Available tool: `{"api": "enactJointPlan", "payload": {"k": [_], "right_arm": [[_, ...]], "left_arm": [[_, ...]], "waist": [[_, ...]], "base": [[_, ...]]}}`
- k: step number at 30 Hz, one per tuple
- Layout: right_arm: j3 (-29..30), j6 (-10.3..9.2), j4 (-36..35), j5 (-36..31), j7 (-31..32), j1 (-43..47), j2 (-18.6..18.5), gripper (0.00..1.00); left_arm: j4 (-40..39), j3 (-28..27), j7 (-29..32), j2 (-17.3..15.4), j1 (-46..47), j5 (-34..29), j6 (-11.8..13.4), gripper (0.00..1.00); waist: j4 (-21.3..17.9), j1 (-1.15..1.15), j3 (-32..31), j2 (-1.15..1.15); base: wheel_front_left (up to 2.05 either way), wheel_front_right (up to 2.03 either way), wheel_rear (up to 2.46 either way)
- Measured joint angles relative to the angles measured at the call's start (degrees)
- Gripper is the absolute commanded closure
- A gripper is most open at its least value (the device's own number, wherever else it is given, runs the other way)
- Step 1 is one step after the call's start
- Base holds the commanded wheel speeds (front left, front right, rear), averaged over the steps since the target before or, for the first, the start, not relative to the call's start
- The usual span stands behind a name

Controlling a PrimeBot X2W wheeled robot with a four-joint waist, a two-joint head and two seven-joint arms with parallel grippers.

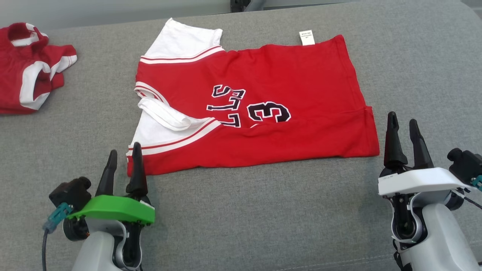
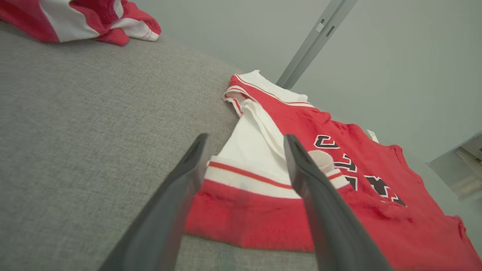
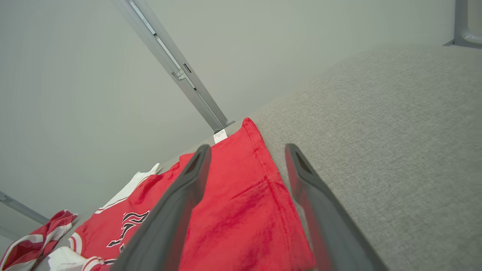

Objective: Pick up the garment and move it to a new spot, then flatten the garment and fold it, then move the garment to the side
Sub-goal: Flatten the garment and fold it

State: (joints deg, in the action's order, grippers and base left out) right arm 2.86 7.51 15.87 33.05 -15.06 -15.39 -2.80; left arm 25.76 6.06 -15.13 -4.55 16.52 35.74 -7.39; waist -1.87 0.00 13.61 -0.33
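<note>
Spare red-and-white shirt (image 1: 30, 67) is lying bunched at far left, well apart. Left gripper (image 1: 124, 150) is hovering at the jersey's (image 1: 286, 75) near-left corner, jaws spread, holding nothing. The jersey is lying mostly flat mid-cushion (image 1: 241, 218), with its white sleeve (image 1: 165, 116) rumpling up. Right gripper (image 1: 403, 119) is sitting just beside the near-right corner, jaws spread and empty too. Risks: fingers catching only the top layer, one side missing the edge, or the rumpled sleeve getting folded in, leaving a skewed fold.
</note>
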Motion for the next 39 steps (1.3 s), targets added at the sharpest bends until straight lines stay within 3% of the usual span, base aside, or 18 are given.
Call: {"api": "enactJointPlan", "payload": {"k": [17, 20, 22, 23, 26, 27, 39], "right_arm": [[0.76, 0.00, -0.01, -2.42, 0.00, 3.47, -0.01, 0.00], [0.76, 0.00, 0.15, -2.53, 0.00, 3.46, -0.02, 0.00], [0.80, 0.00, 0.44, -2.65, 0.00, 3.45, -0.02, 0.00], [0.79, 0.00, 0.62, -2.77, 0.00, 3.44, -0.02, 0.00], [0.99, 0.00, 1.66, -3.18, 0.00, 3.42, -0.01, 0.00], [1.22, 0.00, 2.44, -3.67, 0.00, 3.42, -0.02, 0.00], [0.20, 0.00, 15.33, -4.37, 0.00, -1.27, -0.02, 0.00]], "left_arm": [[6.30, -0.64, 8.46, -1.56, -2.17, 4.05, 1.94, 0.02], [7.27, -0.80, 9.04, -1.57, -1.03, 4.55, 2.08, 0.25], [8.15, -0.85, 9.28, -1.56, -0.23, 4.83, 2.08, 0.28], [8.56, -0.81, 9.39, -1.57, 0.11, 4.91, 2.08, 0.37], [9.73, -0.47, 9.84, -1.53, 1.25, 4.97, 2.03, 0.75], [10.06, -0.33, 9.84, -1.52, 1.49, 4.97, 2.03, 1.00], [8.62, 1.41, 6.36, -0.96, 2.01, 4.61, 1.29, 1.00]], "waist": [[-1.75, 0.00, -0.64, 0.00], [-2.23, 0.00, -0.19, 0.00], [-2.52, 0.00, 0.10, 0.00], [-2.65, 0.00, 0.22, 0.00], [-2.97, 0.00, 0.49, 0.00], [-3.04, 0.00, 0.56, 0.00], [-1.71, 0.00, 0.72, 0.00]], "base": [[0.00, 0.00, 0.00], [0.00, 0.00, 0.00], [0.00, 0.00, 0.00], [0.00, 0.00, 0.00], [0.00, 0.00, 0.00], [0.00, 0.00, 0.00], [0.00, 0.00, 0.00]]}}
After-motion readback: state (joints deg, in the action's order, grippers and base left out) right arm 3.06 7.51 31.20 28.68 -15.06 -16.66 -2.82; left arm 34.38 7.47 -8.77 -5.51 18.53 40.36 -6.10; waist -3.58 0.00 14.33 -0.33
